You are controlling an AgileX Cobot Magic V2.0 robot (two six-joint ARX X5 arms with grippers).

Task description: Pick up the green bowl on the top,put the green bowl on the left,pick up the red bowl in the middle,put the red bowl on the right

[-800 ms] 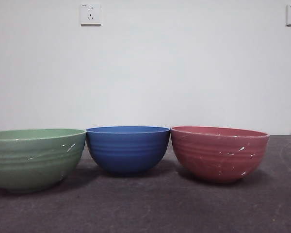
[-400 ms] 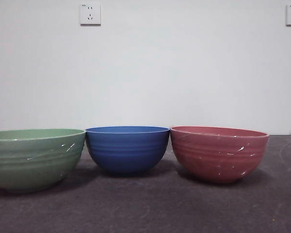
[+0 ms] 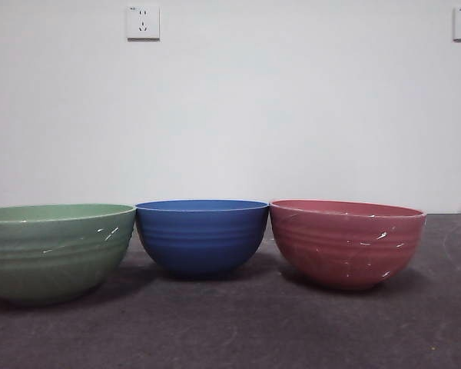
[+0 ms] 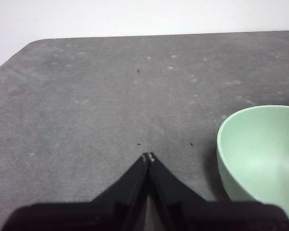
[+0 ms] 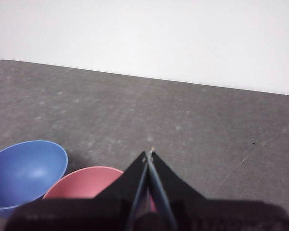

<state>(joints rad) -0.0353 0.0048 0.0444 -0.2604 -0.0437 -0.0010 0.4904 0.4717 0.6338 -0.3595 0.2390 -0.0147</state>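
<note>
Three bowls stand side by side on the grey table in the front view. The green bowl (image 3: 55, 250) is at the left and the red bowl (image 3: 347, 242) at the right, each upright. My left gripper (image 4: 148, 157) is shut and empty, raised beside the green bowl (image 4: 260, 154). My right gripper (image 5: 148, 154) is shut and empty, raised above the red bowl (image 5: 86, 184). Neither gripper shows in the front view.
A blue bowl (image 3: 202, 235) stands in the middle between the other two, close to both; it also shows in the right wrist view (image 5: 24, 171). A white wall with two sockets (image 3: 143, 22) stands behind the table (image 3: 238, 330).
</note>
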